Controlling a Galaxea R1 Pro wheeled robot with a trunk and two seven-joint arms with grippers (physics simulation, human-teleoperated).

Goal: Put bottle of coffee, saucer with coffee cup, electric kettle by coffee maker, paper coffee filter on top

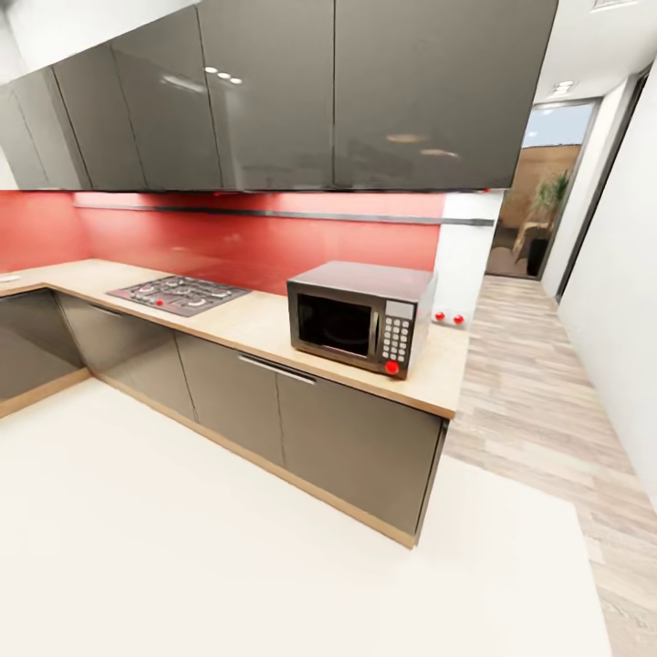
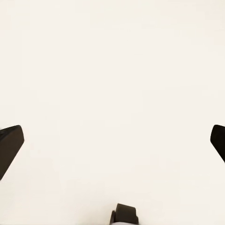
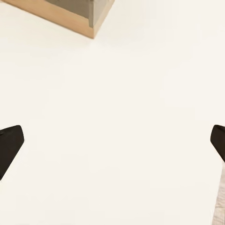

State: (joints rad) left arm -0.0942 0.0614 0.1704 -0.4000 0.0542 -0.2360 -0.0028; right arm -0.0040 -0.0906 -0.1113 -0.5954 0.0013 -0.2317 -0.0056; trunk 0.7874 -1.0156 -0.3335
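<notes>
The robot is travelling through the kitchen, and none of the coffee things are showing from here, so where the coffee maker, bottle, filter, saucer, cup and kettle are standing cannot be told.

The L-shaped wooden desk is running under a row of glossy grey wall cabinets and a red backsplash. Near its right end, close to the front edge, a microwave is sitting; further left, toward the inner corner, a gas hob is lying flush in the top. Two small red knobs are showing on the wall just behind the microwave.

The left pincer is hanging spread wide over the pale floor, holding nothing. The right pincer is likewise spread and empty, with the bottom corner of the base cabinet showing ahead of it.

The step in hand seems to be searching and driving. Doing it well probably means keeping both arms tucked low, staying clear of the desk's end corner while turning, and sweeping the head along the desk until the coffee maker or the shelf is appearing.
</notes>
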